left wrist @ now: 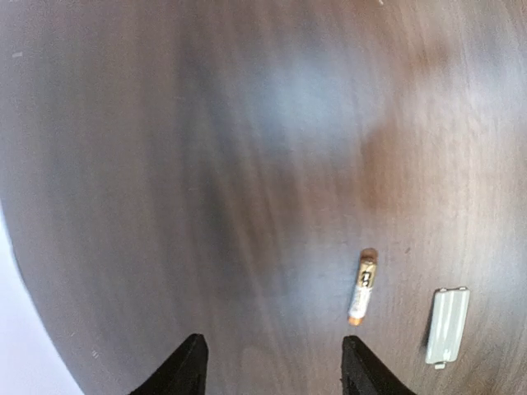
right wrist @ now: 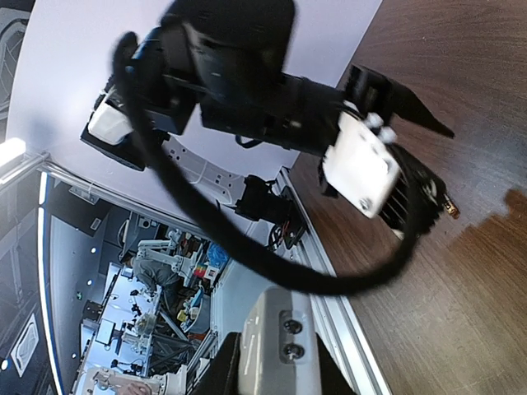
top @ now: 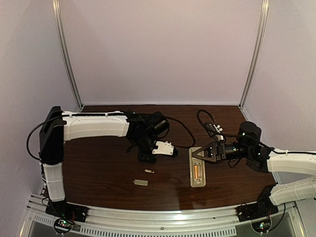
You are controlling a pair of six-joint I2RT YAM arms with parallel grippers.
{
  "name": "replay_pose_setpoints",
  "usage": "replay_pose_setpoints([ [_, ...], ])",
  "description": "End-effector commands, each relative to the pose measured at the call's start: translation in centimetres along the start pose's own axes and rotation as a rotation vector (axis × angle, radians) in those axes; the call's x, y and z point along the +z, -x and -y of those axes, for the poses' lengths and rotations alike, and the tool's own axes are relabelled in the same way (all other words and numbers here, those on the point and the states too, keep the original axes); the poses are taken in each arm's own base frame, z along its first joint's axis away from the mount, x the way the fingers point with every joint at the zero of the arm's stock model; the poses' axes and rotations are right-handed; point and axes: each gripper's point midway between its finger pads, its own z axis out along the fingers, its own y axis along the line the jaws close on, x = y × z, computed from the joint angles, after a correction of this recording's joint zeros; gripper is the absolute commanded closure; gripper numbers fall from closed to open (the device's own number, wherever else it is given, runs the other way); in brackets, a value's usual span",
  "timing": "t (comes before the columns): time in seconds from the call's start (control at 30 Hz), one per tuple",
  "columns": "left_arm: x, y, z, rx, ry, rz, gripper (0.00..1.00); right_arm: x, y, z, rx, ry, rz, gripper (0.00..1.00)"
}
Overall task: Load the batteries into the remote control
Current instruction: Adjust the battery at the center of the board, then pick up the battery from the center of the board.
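Tabletop (top: 98, 173) nearest you carries a small flat grey plate (top: 140, 182). Just beyond it a loose battery (top: 149, 171) lies on its side on the dark wood, near the plate but apart from it. To the right of both, the remote control (top: 197, 181) lies back up, its long axis running near to far, with a second battery (top: 197, 171) seated in its open bay.

Your left arm (top: 94, 127) rises from its base at the near left, bends at the top and reaches right with the wrist turned down. The left gripper (left wrist: 276, 341) hangs over the wood just beyond the loose battery. Its jaws stand apart with nothing between them. In the wrist view the battery lies outside the gap, close to one finger (left wrist: 362, 370), with the plate further out on the same side.

Your right arm (top: 291, 162) comes in low from the right, forearm roughly level and pointing left. The right gripper (top: 195, 154) meets the remote's far end with its jaws clamped on it. Its wrist view shows a pale casing pinched between the two dark fingers.
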Motion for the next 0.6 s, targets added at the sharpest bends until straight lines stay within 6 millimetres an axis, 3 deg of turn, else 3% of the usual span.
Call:
replay_pose_setpoints([
  [0.0,-8.8,1.0,-6.2,-0.274,0.33,0.158,0.41,-0.4,1.2,-1.5,-0.061,0.016,0.026,1.0],
  [0.07,-10.9,-0.7,-7.5,-0.406,0.461,0.165,0.39,-0.5,1.2,-1.6,-0.069,0.015,0.027,1.0],
  [0.13,-13.1,-2.3,-8.1,-0.562,0.556,0.205,0.31,-0.6,1.1,-1.5,-0.075,0.007,0.025,1.0],
  [0.2,-14.5,-2.8,-7.2,-0.71,0.544,0.299,0.05,-0.7,1.1,-1.5,-0.082,0.001,0.026,1.0],
  [0.27,-14.7,-2.2,-5.5,-0.864,0.43,0.415,0.03,-0.8,1.1,-1.3,-0.083,-0.011,0.025,1.0],
  [0.33,-13.7,-1.7,-3.7,-1.045,0.297,0.483,0.02,-0.9,1.2,-1.1,-0.083,-0.016,0.026,1.0],
  [0.47,-8.7,1.4,0.6,-1.302,-0.133,0.473,0.03,-1.0,1.2,-0.9,-0.08,-0.022,0.028,1.0],
  [0.57,-7.9,4.5,2.5,-1.424,-0.267,0.539,0.03,-1.0,1.2,-0.8,-0.081,-0.024,0.028,1.0],
])
